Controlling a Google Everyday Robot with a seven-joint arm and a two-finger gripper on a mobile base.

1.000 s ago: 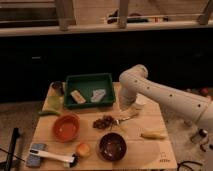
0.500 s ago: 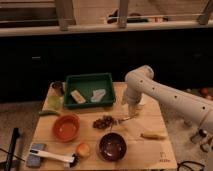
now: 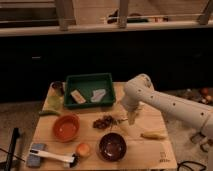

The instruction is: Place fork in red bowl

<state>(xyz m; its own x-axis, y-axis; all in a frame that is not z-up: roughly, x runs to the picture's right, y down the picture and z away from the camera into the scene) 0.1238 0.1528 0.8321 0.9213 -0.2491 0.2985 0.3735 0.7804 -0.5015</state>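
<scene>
the gripper (image 3: pixel 132 118) points down at the table (image 3: pixel 145 156), well right of the red bowl (image 3: pixel 66 128); whether it is spread or closed, i cannot tell. the white arm (image 3: pixel 172 106) reaches in from the right and bends sharply downward above it. the fork (image 3: pixel 121 120), a faint grey sliver, lies right of the red bowl, beside the gripper.

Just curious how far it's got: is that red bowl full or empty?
Empty: the red bowl shows only its bare orange inside. The gripper hangs above the table, to its right.

lab-like room | wooden table (image 3: pixel 150 152), white arm (image 3: pixel 172 103) | pincer (image 3: pixel 132 118) above table
</scene>
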